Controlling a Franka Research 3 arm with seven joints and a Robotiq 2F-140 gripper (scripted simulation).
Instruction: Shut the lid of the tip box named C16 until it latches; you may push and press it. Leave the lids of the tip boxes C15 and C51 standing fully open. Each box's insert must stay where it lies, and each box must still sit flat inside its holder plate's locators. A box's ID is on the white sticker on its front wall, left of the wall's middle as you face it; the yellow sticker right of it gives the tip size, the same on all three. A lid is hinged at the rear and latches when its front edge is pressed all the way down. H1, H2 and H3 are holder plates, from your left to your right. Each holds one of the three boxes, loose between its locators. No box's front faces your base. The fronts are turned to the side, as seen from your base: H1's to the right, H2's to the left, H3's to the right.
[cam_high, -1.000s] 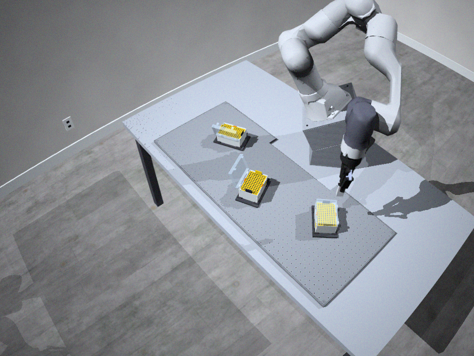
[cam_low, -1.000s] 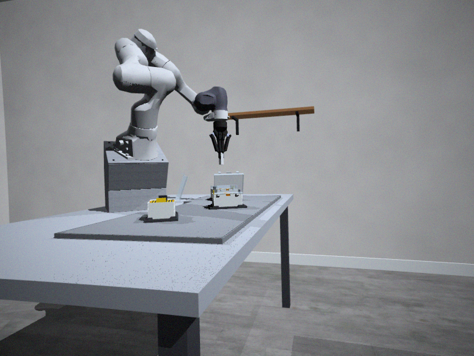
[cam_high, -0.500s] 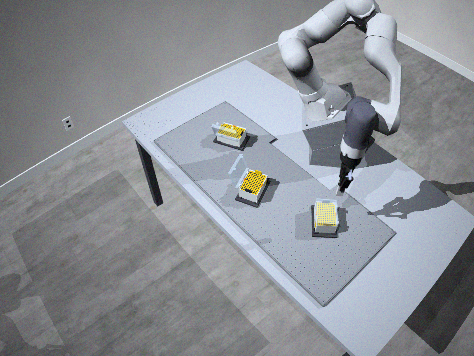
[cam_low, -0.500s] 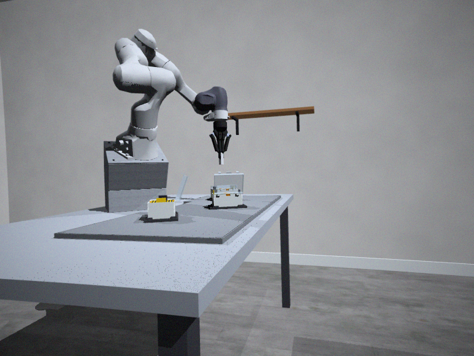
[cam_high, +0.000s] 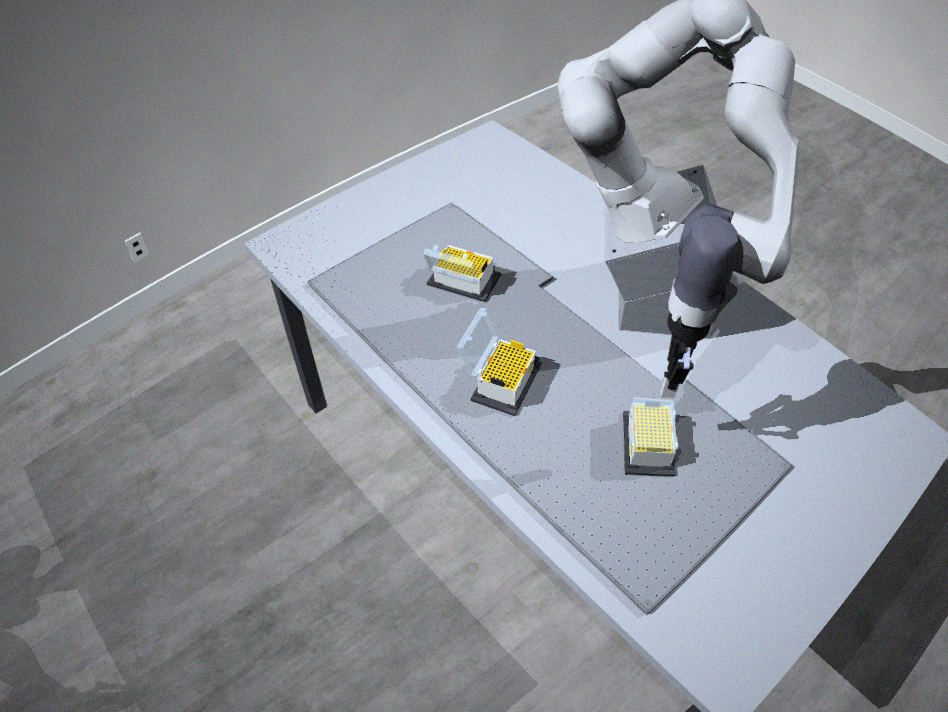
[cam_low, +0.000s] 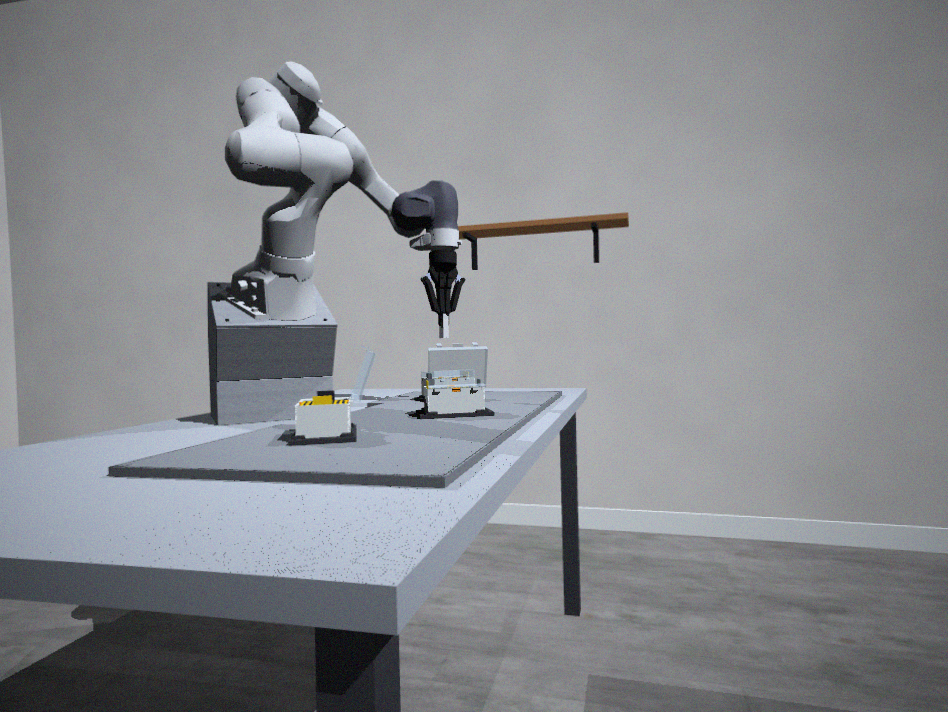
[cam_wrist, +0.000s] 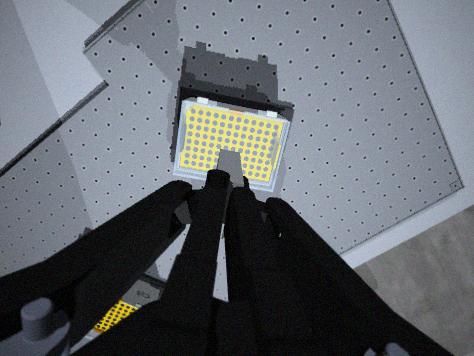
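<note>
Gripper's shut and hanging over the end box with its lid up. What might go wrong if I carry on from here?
1. The gripper hovers above the upright lid. Going straight down would likely hit its top edge rather than swing it shut.
2. The box sits loose on its holder plate, so a sideways shove may shift or tilt it.
3. This box's ID sticker isn't readable in these views, so this may not be C16.
</note>
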